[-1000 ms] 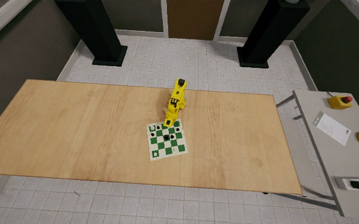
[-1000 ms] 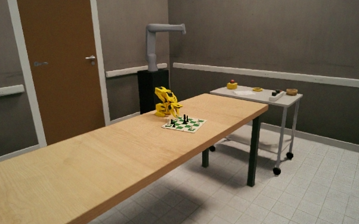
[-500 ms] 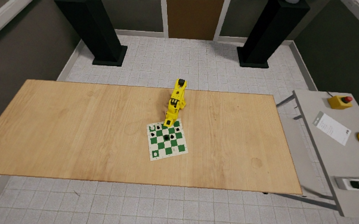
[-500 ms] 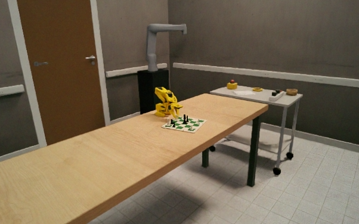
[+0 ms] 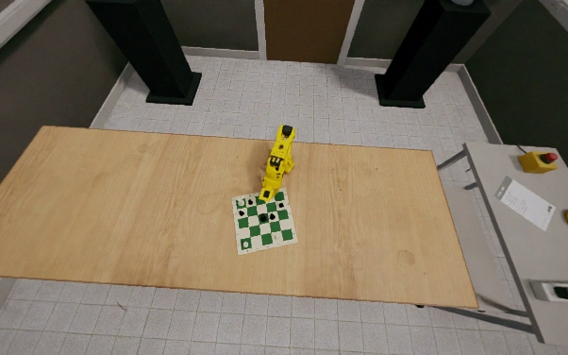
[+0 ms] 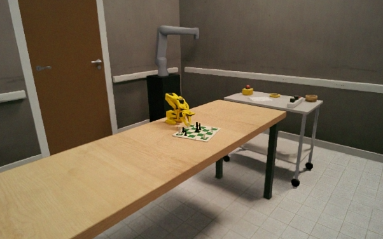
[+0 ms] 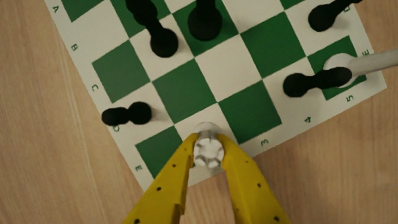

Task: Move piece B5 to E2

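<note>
The small green and white chessboard [image 7: 185, 90] [image 5: 286, 234] [image 6: 213, 131] lies on the wooden table. In the wrist view my yellow gripper [image 7: 208, 156] [image 5: 266, 194] [image 6: 186, 123] is shut on a white piece with a notched crown top [image 7: 208, 149]. The piece is over the white square in row E, one column left of the 3 mark, at the board's near edge. I cannot tell whether its base touches the board.
Black pieces stand nearby: a pawn [image 7: 127, 115] in row D to the left, two tall ones [image 7: 162, 42] [image 7: 204, 22] further in, and one [image 7: 315, 81] next to a white piece [image 7: 350, 64] at the 5 end. The arm's base [image 5: 280, 162] stands behind the board.
</note>
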